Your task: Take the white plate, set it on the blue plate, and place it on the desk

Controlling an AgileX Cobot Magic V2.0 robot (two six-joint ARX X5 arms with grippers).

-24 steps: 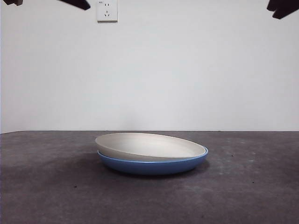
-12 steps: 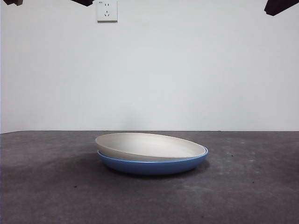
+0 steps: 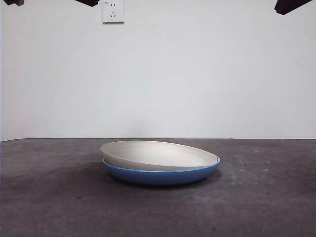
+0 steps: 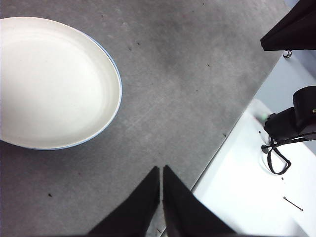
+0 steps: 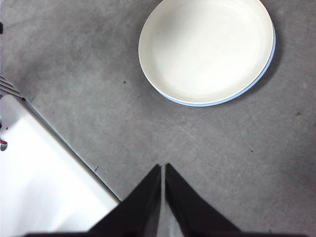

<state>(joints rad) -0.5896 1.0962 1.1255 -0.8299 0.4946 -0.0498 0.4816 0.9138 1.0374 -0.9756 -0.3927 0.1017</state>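
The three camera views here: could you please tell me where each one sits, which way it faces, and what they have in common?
Front view: low, at about desk height, looking level at the white plate lying tilted in the blue plate; only black arm tips at the top corners.
Left wrist view: on the left arm, looking down at the desk; left gripper shut.
Right wrist view: on the right arm, looking down; right gripper shut.
Shared: all three show the stacked plates, untouched.

surface: desk (image 3: 54,197), dark grey, mottled | directly on it: 1 blue plate (image 3: 163,176), mid-desk
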